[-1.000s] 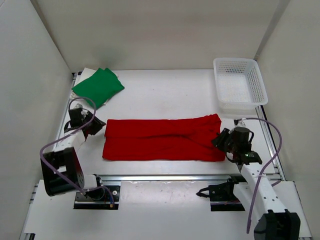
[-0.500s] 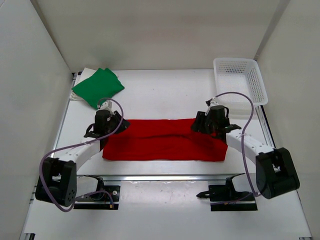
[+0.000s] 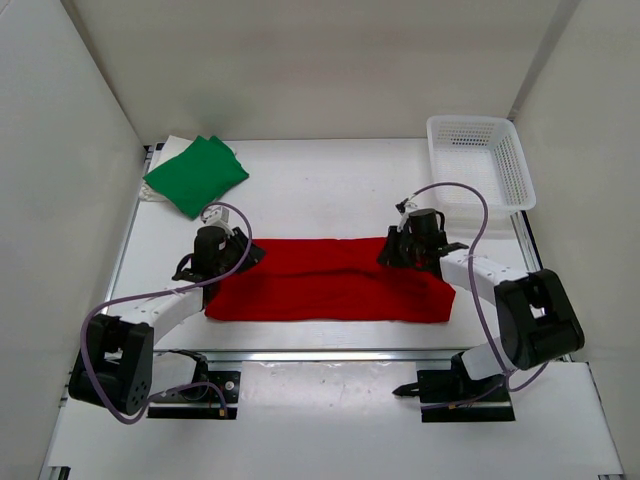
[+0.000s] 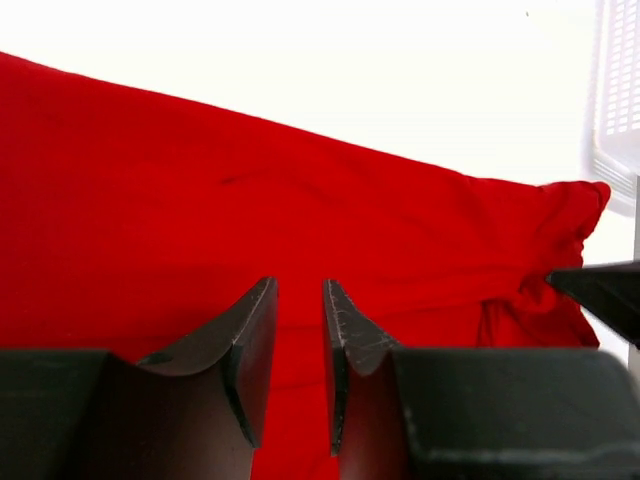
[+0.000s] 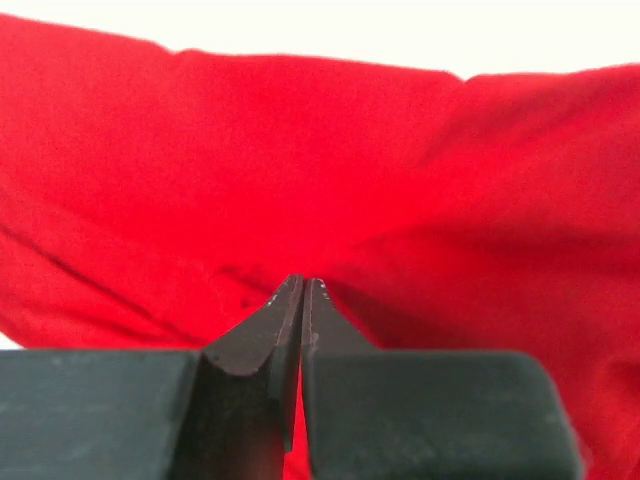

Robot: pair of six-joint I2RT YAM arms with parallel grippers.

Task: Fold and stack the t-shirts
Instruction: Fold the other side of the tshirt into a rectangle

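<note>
The red t-shirt (image 3: 330, 282) lies folded into a long strip across the table's middle. My left gripper (image 3: 238, 256) hovers over its left end. In the left wrist view the left gripper (image 4: 298, 285) shows a narrow gap between its jaws, with only red t-shirt (image 4: 250, 200) behind them. My right gripper (image 3: 393, 252) is at the strip's far right corner. Seen from its own wrist, the right gripper (image 5: 302, 282) is shut, and creases in the red t-shirt (image 5: 420, 160) gather at its tips. The green t-shirt (image 3: 197, 173) lies folded at the back left.
A white mesh basket (image 3: 470, 122) stands at the back right, and its wall shows in the left wrist view as the basket (image 4: 620, 90). A pale edge (image 3: 150, 194) peeks from under the green t-shirt. White walls close in the table on three sides.
Both arms swung in from the table's sides onto the ends of the red t-shirt. The right gripper shut at the far right corner. The left jaws narrowed.
</note>
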